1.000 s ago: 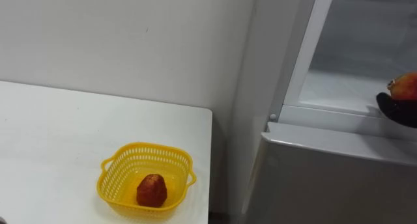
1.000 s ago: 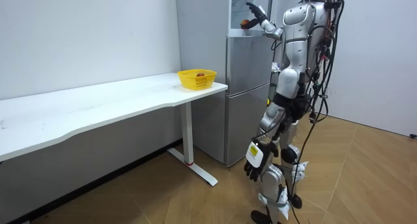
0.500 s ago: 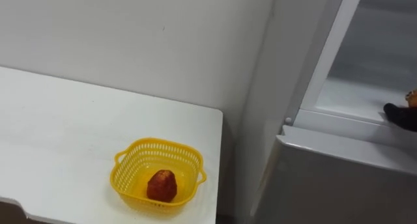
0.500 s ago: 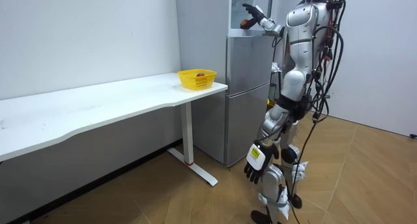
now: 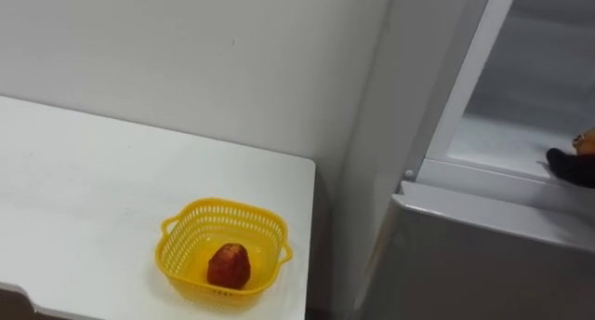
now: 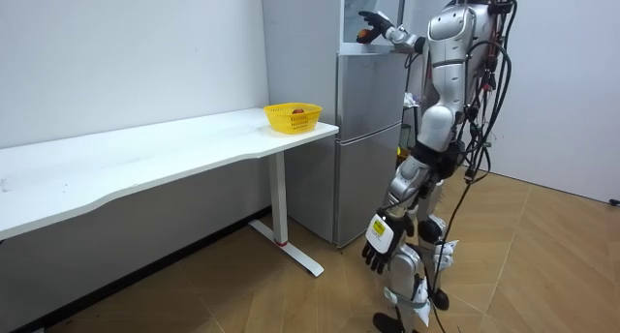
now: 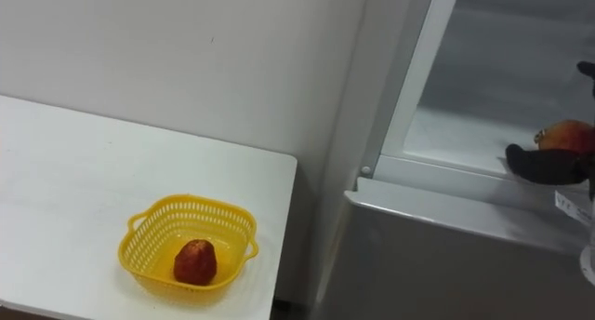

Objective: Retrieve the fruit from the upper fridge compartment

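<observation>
Right robot hand at the fruit on the open upper fridge shelf.
Cut off at the edge, so I cannot tell whether it grips; probably there to lift the fruit out. Left robot hand hangs idle. The basket on the bench holds a second fruit and likely awaits this one.

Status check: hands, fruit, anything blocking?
Right hand at fruit in open upper fridge, grip unclear. Left hand hangs open at side. Basket on table, nothing in the way.
</observation>
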You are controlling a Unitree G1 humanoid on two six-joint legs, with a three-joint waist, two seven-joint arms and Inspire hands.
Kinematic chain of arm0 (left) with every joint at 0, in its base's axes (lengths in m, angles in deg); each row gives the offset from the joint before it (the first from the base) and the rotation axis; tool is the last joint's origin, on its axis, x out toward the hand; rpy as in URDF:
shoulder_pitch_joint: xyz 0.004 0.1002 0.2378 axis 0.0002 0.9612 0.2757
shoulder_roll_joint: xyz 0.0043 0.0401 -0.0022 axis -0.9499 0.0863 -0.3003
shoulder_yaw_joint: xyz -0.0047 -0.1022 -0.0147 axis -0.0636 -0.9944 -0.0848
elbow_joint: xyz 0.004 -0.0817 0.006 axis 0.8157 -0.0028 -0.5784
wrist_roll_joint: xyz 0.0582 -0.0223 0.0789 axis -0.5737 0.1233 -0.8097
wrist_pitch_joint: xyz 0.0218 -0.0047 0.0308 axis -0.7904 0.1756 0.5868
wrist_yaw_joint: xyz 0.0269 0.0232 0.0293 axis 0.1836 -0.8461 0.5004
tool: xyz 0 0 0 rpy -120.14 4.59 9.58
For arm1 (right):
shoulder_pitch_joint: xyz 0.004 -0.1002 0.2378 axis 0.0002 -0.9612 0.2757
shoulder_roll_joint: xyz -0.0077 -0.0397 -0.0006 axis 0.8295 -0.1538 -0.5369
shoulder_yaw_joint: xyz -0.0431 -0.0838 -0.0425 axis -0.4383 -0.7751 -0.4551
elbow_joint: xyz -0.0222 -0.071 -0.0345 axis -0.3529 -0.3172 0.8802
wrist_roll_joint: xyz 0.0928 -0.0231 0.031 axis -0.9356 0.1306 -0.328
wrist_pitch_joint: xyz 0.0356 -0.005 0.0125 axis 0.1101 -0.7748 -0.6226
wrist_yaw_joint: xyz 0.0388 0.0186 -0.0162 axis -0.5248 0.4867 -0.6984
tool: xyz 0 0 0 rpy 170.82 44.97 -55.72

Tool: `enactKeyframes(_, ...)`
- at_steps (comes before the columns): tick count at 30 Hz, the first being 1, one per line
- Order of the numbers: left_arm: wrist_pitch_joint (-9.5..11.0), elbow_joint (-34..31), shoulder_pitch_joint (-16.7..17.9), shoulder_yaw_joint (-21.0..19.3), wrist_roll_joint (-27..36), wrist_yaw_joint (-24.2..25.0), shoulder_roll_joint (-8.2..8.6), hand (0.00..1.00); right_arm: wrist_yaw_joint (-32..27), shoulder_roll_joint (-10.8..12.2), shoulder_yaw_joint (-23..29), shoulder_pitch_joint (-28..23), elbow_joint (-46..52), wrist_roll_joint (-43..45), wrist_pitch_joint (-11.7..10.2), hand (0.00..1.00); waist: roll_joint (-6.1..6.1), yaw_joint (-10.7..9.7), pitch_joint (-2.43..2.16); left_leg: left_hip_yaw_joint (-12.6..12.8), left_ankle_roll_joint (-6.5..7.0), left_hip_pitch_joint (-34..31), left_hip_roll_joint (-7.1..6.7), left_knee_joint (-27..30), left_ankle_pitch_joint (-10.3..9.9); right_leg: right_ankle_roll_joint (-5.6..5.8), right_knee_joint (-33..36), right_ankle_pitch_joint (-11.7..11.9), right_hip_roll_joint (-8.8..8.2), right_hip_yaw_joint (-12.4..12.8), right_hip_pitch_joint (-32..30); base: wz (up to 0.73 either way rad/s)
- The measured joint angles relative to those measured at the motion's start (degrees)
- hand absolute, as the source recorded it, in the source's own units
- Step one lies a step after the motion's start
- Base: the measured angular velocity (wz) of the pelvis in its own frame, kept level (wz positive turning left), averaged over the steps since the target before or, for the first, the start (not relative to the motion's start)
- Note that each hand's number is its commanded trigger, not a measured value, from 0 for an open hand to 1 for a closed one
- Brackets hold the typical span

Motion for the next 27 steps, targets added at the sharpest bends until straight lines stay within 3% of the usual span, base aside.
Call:
enactKeyframes(3,-0.71,0.00,-0.04,0.02,0.00,-0.02,0.01,0.00,0.73,0.00,0.00,0.21,-0.45,-0.20,0.07,0.00,0.43,0.00,-0.30,-0.04,0.00,-0.05,-0.01,0.05,0.00,-0.04,0.02,0.02,0.00,-0.01,0.00,0.00)
enactKeyframes(7,-0.94,0.34,0.50,-0.02,0.04,-0.28,0.00,0.00,2.88,-0.03,-0.35,1.25,-2.23,-2.67,0.23,0.00,0.94,-0.07,-0.30,-0.06,0.01,0.90,-0.02,-0.13,0.01,-0.05,-0.08,0.03,0.00,-0.03,0.98,0.00)
enactKeyframes(17,-1.26,0.08,1.56,-0.16,0.01,-0.28,-0.06,0.00,12.41,-1.24,-0.55,4.58,-10.78,-11.79,0.86,0.00,0.14,-0.39,-0.68,-0.06,0.00,0.93,0.00,-0.55,0.01,-0.05,-0.08,0.03,-0.01,-0.13,1.19,0.00)
enactKeyframes(18,-1.34,0.08,1.52,-0.16,0.01,-0.28,-0.07,0.00,13.25,-1.26,-0.55,4.66,-11.16,-11.99,1.21,0.11,-0.07,-0.39,-0.62,-0.06,0.00,1.02,0.01,-0.54,0.01,-0.05,-0.08,0.03,0.00,-0.14,1.31,0.00)
enactKeyframes(19,-1.51,0.08,1.49,-0.15,0.02,-0.28,-0.08,0.00,14.19,-1.26,-0.55,4.68,-11.56,-12.07,1.27,0.51,-0.27,-0.39,-0.57,-0.06,0.00,1.13,0.01,-0.55,0.01,-0.05,-0.09,0.03,0.00,-0.14,1.41,0.00)
enactKeyframes(20,-1.59,0.08,1.48,-0.15,0.02,-0.28,-0.08,0.00,14.54,-1.26,-0.55,4.68,-11.76,-12.12,1.29,0.64,-0.36,-0.38,-0.54,-0.06,0.00,1.18,0.01,-0.55,0.01,-0.05,-0.09,0.03,0.00,-0.14,1.44,0.00)
enactKeyframes(26,-2.06,0.09,1.48,-0.15,0.02,-0.28,-0.11,0.00,16.27,-1.28,-0.50,4.69,-11.90,-12.12,1.77,0.99,-0.53,-0.38,-0.43,-0.04,0.00,1.18,0.01,-0.55,0.00,-0.07,-0.08,0.04,0.00,-0.14,1.45,0.00)
enactKeyframes(27,-2.06,0.09,1.47,-0.14,0.02,-0.28,-0.11,0.00,15.68,-1.39,-0.02,4.88,-11.93,-12.08,1.77,1.00,-0.49,-0.34,-0.40,-0.04,0.00,1.18,0.01,-0.55,0.00,-0.07,-0.08,0.04,0.00,-0.14,1.44,0.00)
